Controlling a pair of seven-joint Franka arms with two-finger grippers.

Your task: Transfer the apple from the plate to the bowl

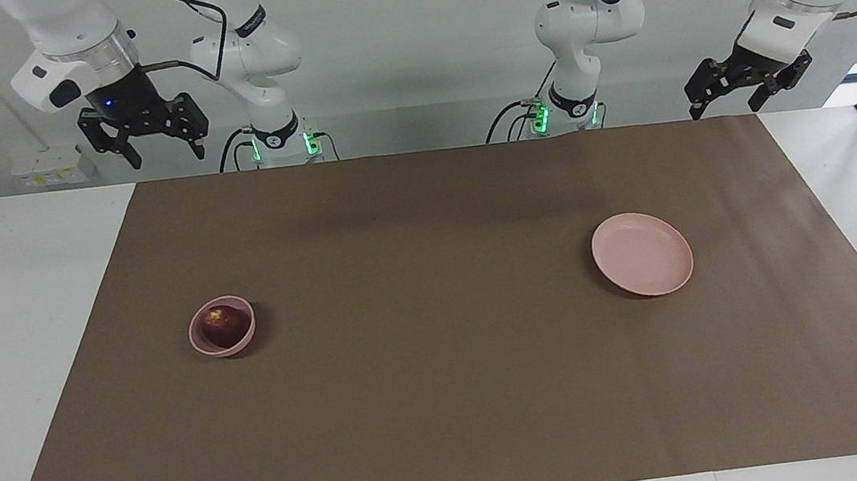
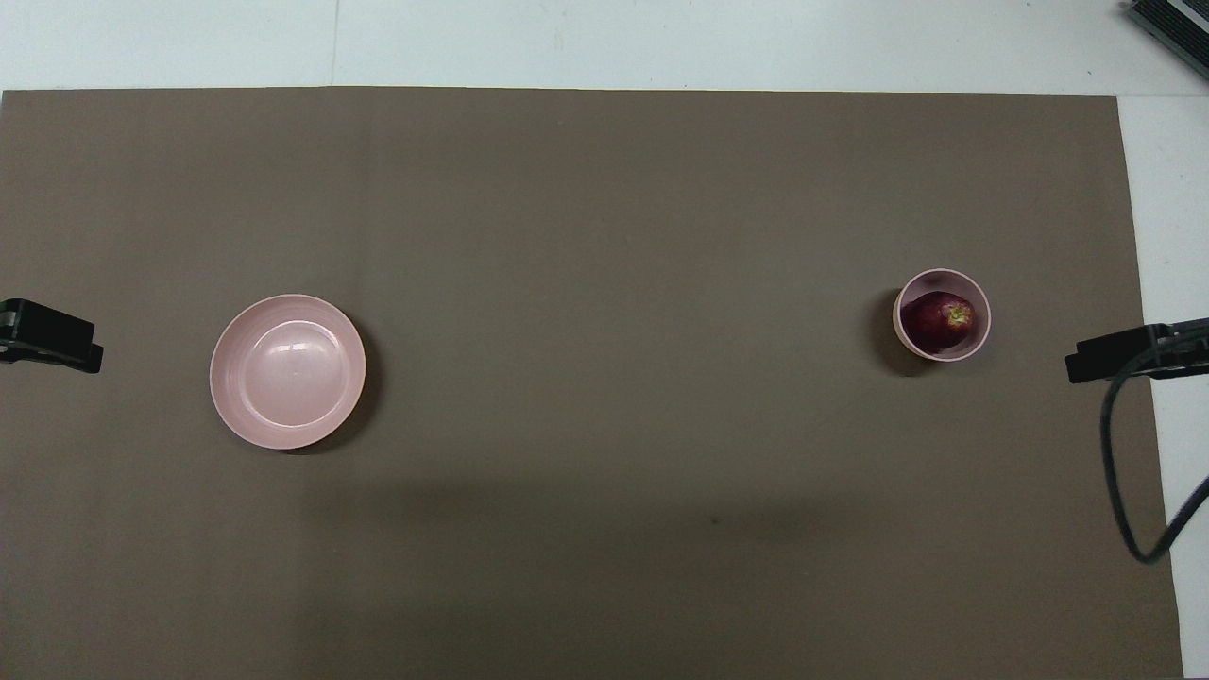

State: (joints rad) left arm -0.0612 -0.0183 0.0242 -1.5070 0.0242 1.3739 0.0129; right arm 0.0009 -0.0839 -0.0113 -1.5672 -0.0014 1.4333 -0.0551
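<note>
The dark red apple point(image 1: 223, 324) point(image 2: 938, 322) lies inside the small pink bowl point(image 1: 203, 344) point(image 2: 982, 300), toward the right arm's end of the table. The flat pink plate point(image 1: 642, 254) point(image 2: 287, 370) sits bare toward the left arm's end. My right gripper point(image 1: 160, 148) hangs open high above the mat's right side, with nothing between its fingers. My left gripper point(image 1: 721, 100) hangs open and raised above the mat's left side, holding nothing. In the overhead view only a dark tip of each gripper shows at the side edges.
A brown mat point(image 1: 447, 400) point(image 2: 604, 189) covers most of the white table point(image 1: 18, 319). A black cable point(image 2: 1124, 472) loops from the right arm over the mat's edge. Both arm bases stand at the table's robot-side edge.
</note>
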